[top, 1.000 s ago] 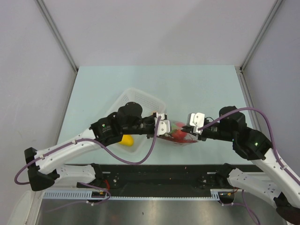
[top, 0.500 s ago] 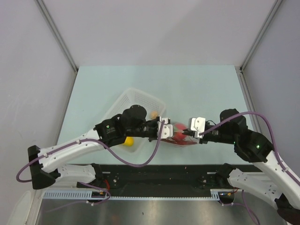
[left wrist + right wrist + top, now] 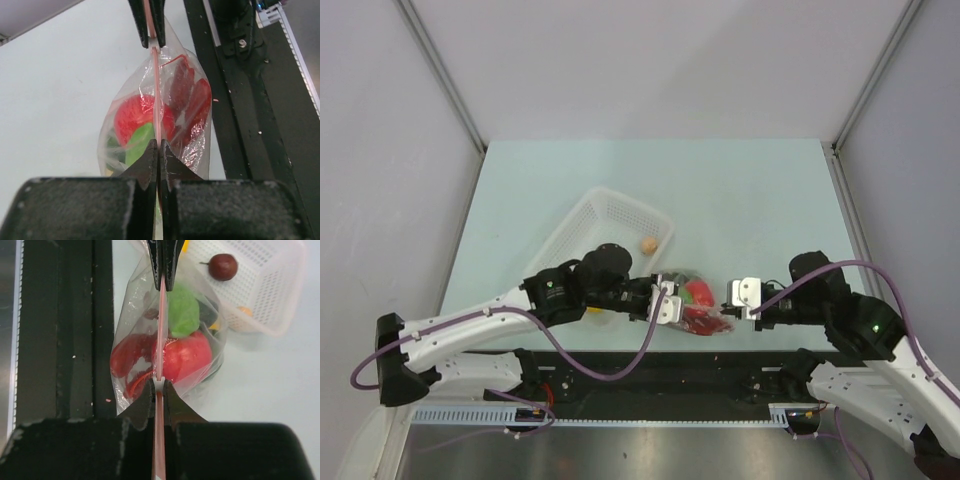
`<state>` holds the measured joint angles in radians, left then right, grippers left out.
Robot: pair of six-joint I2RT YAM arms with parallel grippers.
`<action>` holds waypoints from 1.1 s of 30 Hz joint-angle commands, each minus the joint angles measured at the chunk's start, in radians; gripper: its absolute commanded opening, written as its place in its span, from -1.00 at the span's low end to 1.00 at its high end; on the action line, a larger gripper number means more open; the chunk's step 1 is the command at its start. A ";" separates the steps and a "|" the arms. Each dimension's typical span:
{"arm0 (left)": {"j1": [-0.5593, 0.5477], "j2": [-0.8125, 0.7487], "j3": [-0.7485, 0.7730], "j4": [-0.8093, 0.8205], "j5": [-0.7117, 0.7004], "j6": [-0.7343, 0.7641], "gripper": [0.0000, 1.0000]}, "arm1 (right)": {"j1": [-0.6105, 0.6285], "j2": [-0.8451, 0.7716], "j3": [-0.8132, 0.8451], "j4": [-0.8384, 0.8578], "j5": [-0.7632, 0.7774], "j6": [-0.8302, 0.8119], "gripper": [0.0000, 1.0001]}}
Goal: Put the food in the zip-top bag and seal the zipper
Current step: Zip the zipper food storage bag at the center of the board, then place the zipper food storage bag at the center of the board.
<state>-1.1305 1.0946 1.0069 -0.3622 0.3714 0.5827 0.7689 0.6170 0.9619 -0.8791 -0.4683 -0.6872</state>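
The left gripper [image 3: 158,145] and right gripper [image 3: 158,384] each clamp tightly on opposite ends of the thin pink zipper strip [image 3: 156,90]. The clear crinkly plastic zip-top bag [image 3: 135,305] below it holds a red toy tomato [image 3: 187,357] and green toy pepper [image 3: 182,312], near the tabletop's [image 3: 750,200] front edge.

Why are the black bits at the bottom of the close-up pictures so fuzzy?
Left wrist view: the left gripper sits very near the lens, so it blurs, while the zip-top bag looks sharp, with white glare on its crinkles. Right wrist view: the right gripper blurs likewise. Top external view: even light, nothing fuzzy.
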 commanded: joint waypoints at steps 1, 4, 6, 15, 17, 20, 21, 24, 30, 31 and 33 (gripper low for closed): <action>-0.025 -0.016 -0.036 -0.001 0.017 0.051 -1.00 | 0.003 -0.010 -0.044 -0.089 -0.004 -0.051 -1.00; -0.037 -0.007 -0.066 0.011 0.021 0.058 -1.00 | 0.003 -0.008 -0.075 -0.089 -0.012 -0.072 -1.00; -0.038 -0.001 -0.094 0.022 0.023 0.071 -1.00 | 0.004 0.003 -0.094 -0.086 -0.013 -0.092 -1.00; -0.041 0.044 -0.191 0.098 -0.006 0.126 -1.00 | 0.004 0.026 -0.163 -0.078 0.025 -0.150 -1.00; -0.041 0.051 -0.211 0.124 -0.014 0.132 -1.00 | 0.004 0.027 -0.175 -0.081 0.036 -0.155 -1.00; -0.041 0.077 -0.231 0.153 -0.032 0.138 -1.00 | 0.003 0.017 -0.196 -0.090 0.051 -0.167 -1.00; -0.040 0.082 -0.238 0.166 -0.038 0.150 -1.00 | 0.001 0.015 -0.201 -0.093 0.059 -0.170 -1.00; -0.032 0.105 -0.261 0.216 -0.049 0.167 -1.00 | 0.001 0.004 -0.226 -0.095 0.069 -0.179 -1.00; 0.018 0.186 -0.264 0.273 -0.048 0.200 -0.99 | -0.003 0.035 -0.273 -0.044 0.114 -0.199 -1.00; 0.029 0.194 -0.260 0.281 -0.046 0.203 -1.00 | -0.008 0.041 -0.279 -0.041 0.117 -0.204 -1.00; 0.057 0.215 -0.245 0.278 -0.029 0.213 -0.99 | -0.028 0.056 -0.284 -0.040 0.122 -0.224 -1.00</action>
<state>-1.1393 1.2766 0.7532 -0.0902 0.3687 0.7460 0.7685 0.6514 0.6941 -0.9131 -0.4072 -0.8669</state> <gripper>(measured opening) 0.008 0.034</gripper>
